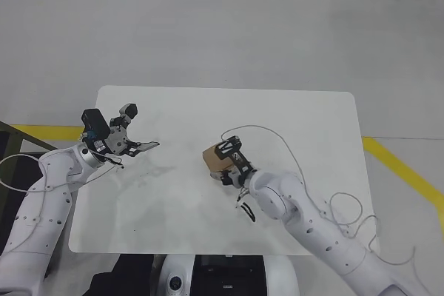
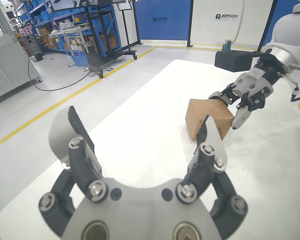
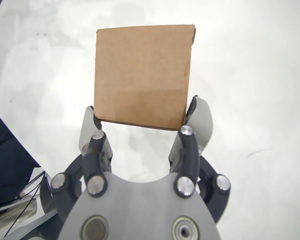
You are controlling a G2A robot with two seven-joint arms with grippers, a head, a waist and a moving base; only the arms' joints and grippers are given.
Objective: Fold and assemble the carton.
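Carton [image 1: 213, 157] rests on table [image 1: 281, 118] near its centre, folded up into a closed box shape with a flat top face. Right gripper [image 3: 143, 106] grips it, one finger pressed against each side at the end nearest the arm. Left gripper [image 2: 138, 116] hangs over the left part of the table, well apart from the carton, fingers spread wide, nothing between them, pointing toward the carton.

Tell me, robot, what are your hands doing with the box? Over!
Left hand open, empty, apart from carton. Right hand shut on carton, carton resting on white table. Nothing between left hand and carton.
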